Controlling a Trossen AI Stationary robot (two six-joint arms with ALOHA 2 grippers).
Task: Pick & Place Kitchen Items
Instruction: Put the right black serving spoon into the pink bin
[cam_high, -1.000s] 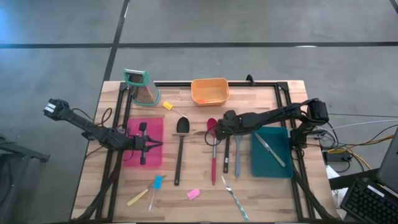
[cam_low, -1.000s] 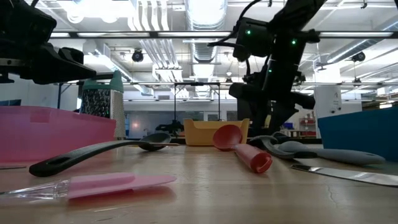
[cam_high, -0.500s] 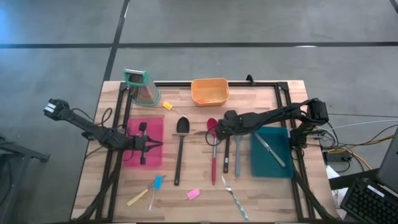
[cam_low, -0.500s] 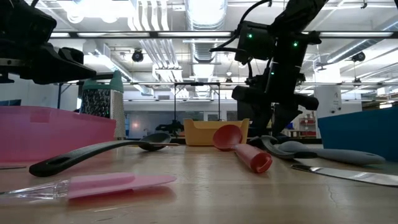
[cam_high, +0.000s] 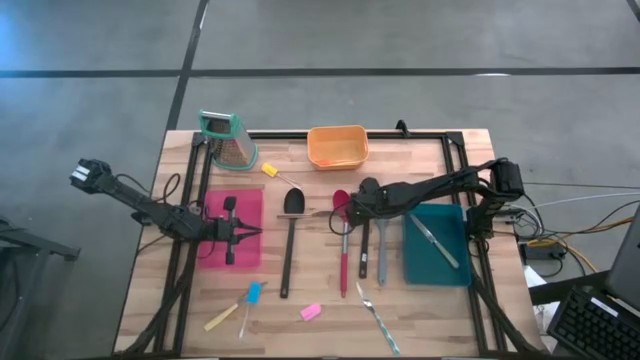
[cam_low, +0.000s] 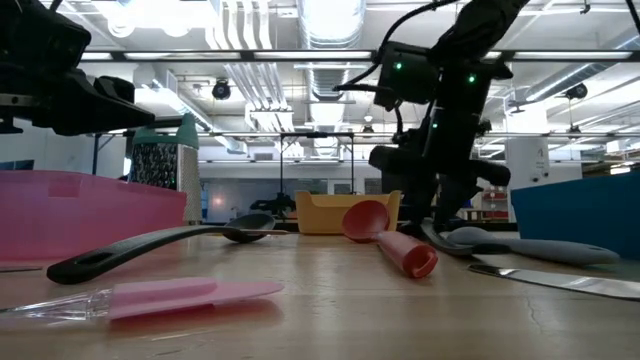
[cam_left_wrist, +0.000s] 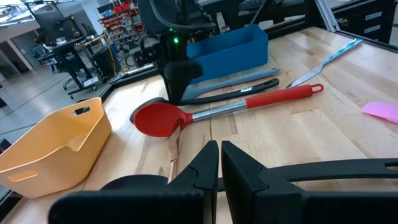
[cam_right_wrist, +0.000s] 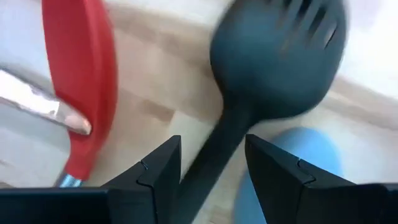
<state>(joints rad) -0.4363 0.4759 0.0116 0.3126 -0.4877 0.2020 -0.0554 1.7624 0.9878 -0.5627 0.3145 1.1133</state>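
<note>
Red spoon, black slotted spoon and pale-blue spoon lie side by side.

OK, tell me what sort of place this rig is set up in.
Most likely a robotics lab or workshop, not a kitchen. The low view shows exposed ceiling ducts and strip lighting overhead, the left wrist view shows wheeled equipment carts and shelving behind, and the wooden table stands on a bare concrete floor.

Dark jointed arms, black cables
</note>
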